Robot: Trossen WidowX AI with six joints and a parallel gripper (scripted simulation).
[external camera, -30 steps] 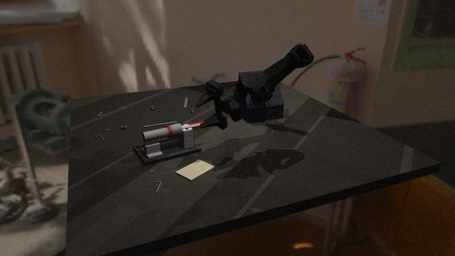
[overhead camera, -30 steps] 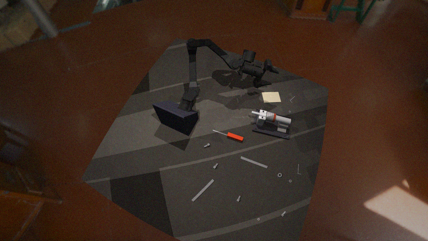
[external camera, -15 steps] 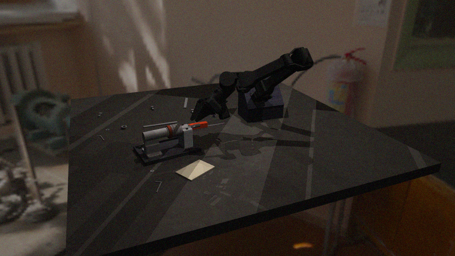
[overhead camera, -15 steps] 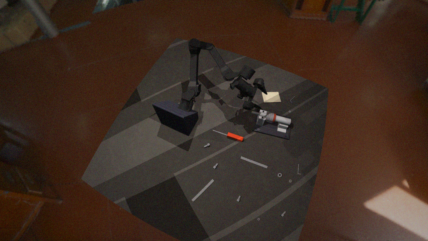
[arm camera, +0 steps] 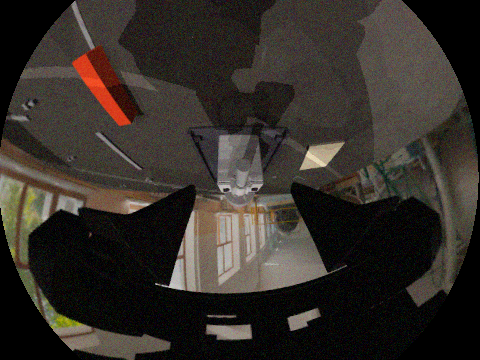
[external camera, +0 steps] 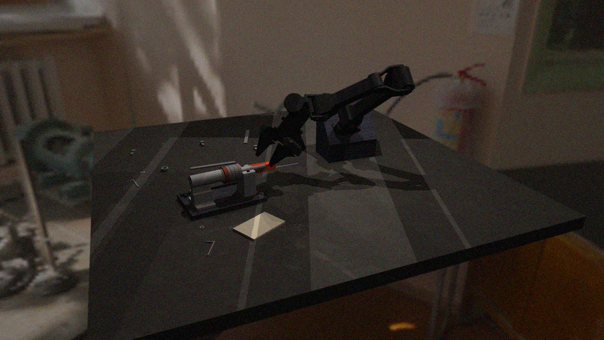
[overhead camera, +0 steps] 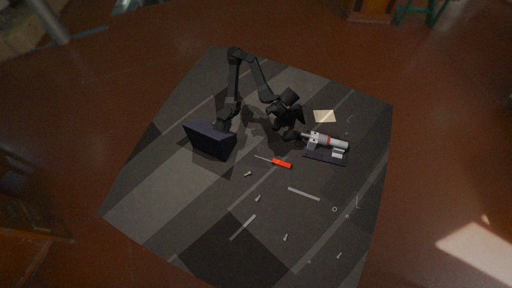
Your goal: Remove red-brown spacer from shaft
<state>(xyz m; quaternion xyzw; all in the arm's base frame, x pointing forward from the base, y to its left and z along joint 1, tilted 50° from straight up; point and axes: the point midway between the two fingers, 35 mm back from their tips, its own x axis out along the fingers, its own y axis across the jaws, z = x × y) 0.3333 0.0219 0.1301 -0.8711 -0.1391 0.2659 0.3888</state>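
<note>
The pale shaft's free end (overhead camera: 305, 135) (external camera: 261, 166) (arm camera: 243, 169) sticks out of the upright white support (overhead camera: 311, 144) (external camera: 247, 184) (arm camera: 239, 146). Grey spacers (overhead camera: 323, 139) (external camera: 234, 173) sit on the shaft in a row. The red-brown spacer (overhead camera: 328, 140) (external camera: 225, 174) sits between them and the big pale cylindrical housing (overhead camera: 339, 143) (external camera: 205, 177); no gap shows. My gripper (overhead camera: 303, 131) (external camera: 264, 160) (arm camera: 244, 188) is open and empty, close to the shaft's free end. In the wrist view the shaft lies centred between the fingertips; contact cannot be told.
The assembly stands on a dark base plate (overhead camera: 322, 157) (external camera: 223, 208) (arm camera: 207, 143). A red-handled screwdriver (overhead camera: 281, 163) (arm camera: 105, 87) lies on one side, a cream square (overhead camera: 324, 116) (external camera: 259, 225) (arm camera: 322, 155) on the other. Flat bars, bolts and rings lie scattered.
</note>
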